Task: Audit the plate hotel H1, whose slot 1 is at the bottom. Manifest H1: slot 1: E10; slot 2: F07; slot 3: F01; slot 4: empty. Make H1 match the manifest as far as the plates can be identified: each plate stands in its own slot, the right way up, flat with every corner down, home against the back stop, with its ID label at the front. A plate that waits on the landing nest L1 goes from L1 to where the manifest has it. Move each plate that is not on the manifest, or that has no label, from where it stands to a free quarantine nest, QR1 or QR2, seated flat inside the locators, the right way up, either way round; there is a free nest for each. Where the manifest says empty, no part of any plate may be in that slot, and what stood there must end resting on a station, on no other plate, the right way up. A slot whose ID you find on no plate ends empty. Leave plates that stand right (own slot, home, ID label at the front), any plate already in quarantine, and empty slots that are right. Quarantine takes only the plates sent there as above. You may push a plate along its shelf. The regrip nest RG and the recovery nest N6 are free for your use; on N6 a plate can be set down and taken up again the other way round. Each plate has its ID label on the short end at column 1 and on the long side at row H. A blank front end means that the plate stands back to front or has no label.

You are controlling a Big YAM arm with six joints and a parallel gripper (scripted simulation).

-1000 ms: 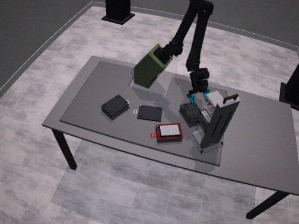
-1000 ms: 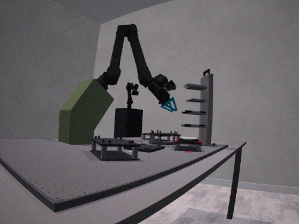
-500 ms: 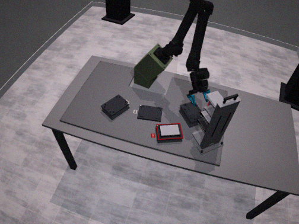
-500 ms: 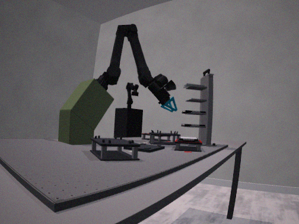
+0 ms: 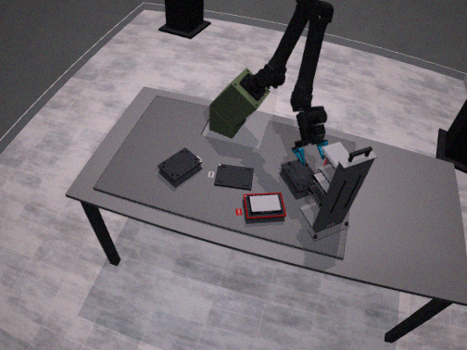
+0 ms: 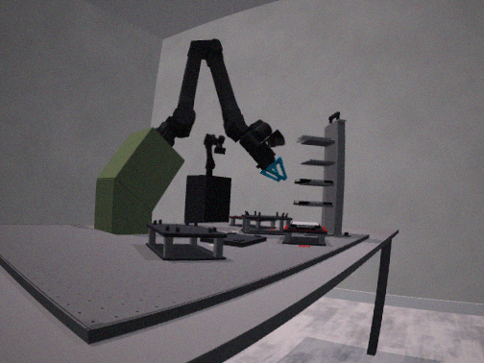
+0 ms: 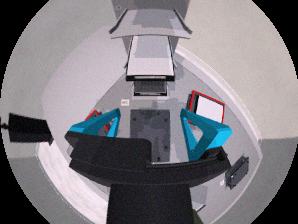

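The plate hotel H1 [image 5: 340, 190] stands at the right of the mat, a dark tower with a handle on top; it also shows in the exterior view [image 6: 331, 178]. A pale plate [image 5: 334, 153] lies on a lower shelf and shows in the wrist view [image 7: 149, 56]. The two lowest shelves [image 6: 312, 193] each carry a plate; I cannot read any labels. My gripper [image 5: 309, 153] is open and empty. It hangs in the air in front of the hotel, above the dark landing nest [image 5: 297, 177], which has no plate on it. Its blue fingers also show in the exterior view [image 6: 275, 170] and in the wrist view [image 7: 149, 129].
A red-rimmed quarantine nest [image 5: 264, 205] holds a white plate in front of the hotel. A flat dark nest [image 5: 233, 177] and a raised dark nest [image 5: 180, 166] lie to the left. The green arm base [image 5: 233, 104] stands at the back.
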